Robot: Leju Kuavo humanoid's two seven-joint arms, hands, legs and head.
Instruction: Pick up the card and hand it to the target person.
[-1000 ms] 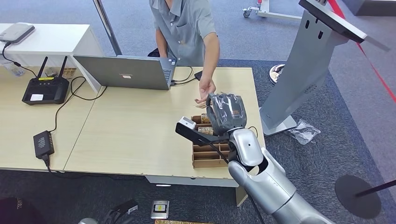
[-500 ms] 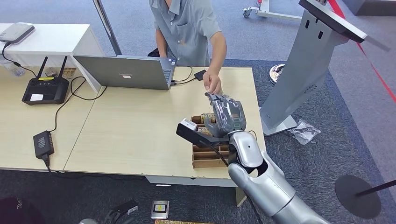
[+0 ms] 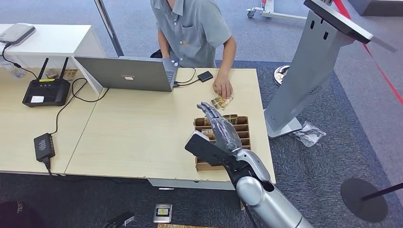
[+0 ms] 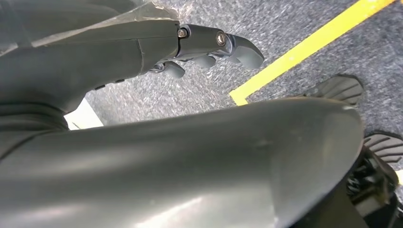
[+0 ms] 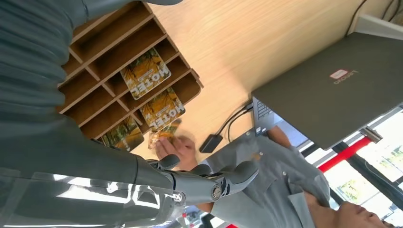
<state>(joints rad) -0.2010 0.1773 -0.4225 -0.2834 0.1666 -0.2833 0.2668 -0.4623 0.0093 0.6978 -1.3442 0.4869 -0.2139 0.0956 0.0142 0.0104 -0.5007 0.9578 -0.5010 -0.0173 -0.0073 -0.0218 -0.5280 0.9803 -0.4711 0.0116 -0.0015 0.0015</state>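
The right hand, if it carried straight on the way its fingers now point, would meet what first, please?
Probably the laptop's right edge or the person behind it, beyond the brown cardboard divider box. The right hand looks raised, so depth is uncertain.

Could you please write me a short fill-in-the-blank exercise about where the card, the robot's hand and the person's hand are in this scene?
1. The person's hand presses the card down on the ____.
2. The robot's right hand hovers over the wooden ____, holding nothing.
3. More cards lie in the compartments of the organizer, each printed with the word ____.
4. Beside the person, an open grey ____ sits on the table.

Missing words: table; organizer; MOTEL; laptop
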